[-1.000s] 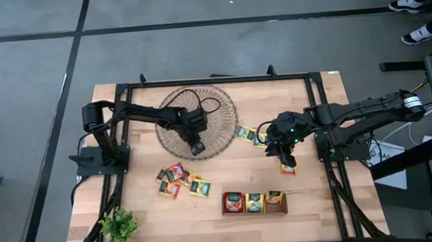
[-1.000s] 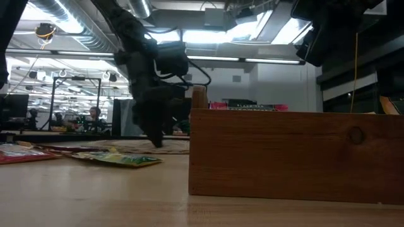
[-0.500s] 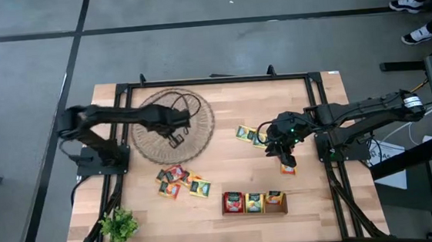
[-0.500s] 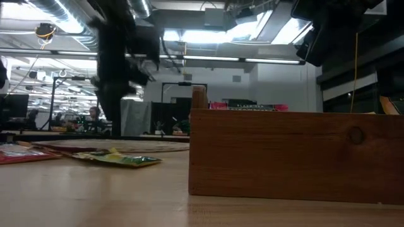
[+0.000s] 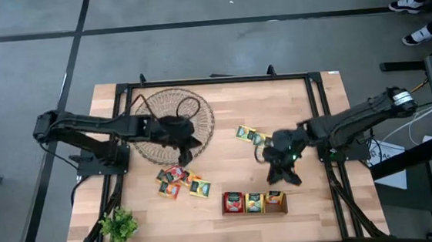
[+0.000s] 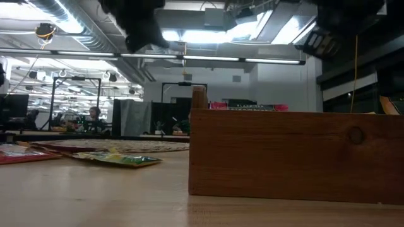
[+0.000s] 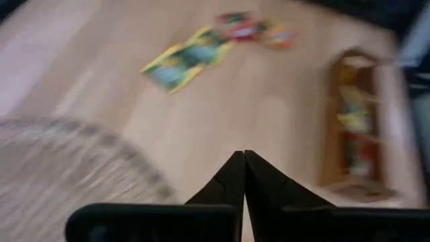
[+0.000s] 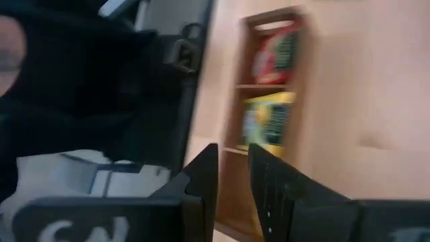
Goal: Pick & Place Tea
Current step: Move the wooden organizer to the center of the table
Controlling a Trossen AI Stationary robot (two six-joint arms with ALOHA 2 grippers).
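a: where does the tea lie from each arm?

b: the loose tea sachets (image 5: 177, 180) sit in a small heap on the surface (image 5: 231, 112), just toward the front edge from the left tool (image 5: 184, 141), which hangs over the near rim of the wicker dish (image 5: 154, 114). the left arm is plainly the nearer one to that heap. two more sachets lie mid-surface, between the two arms, and a few already stand in the tray (image 5: 228, 211).

a: and the right side?

b: the right tool (image 5: 282, 176) is just behind the tray's right end, nearly over it. the tray's long axis runs left to right along the front edge, so the tool meets it broadside, at the end compartment.

a: fingers?

b: on the left they are pressed together with nothing seen between them. on the right there is a narrow gap, and i see no sachet in it, though a thin one below the tips could be hidden.

a: how will the things handle?

b: the sachets are flat, thin squares with glossy, bright wrappers in red, yellow, green and orange, lying overlapped. i'd judge they need a pinch at an edge. the tray is plain wood with thin dividers, the dish a round open weave, and the surface pale, smooth wood.
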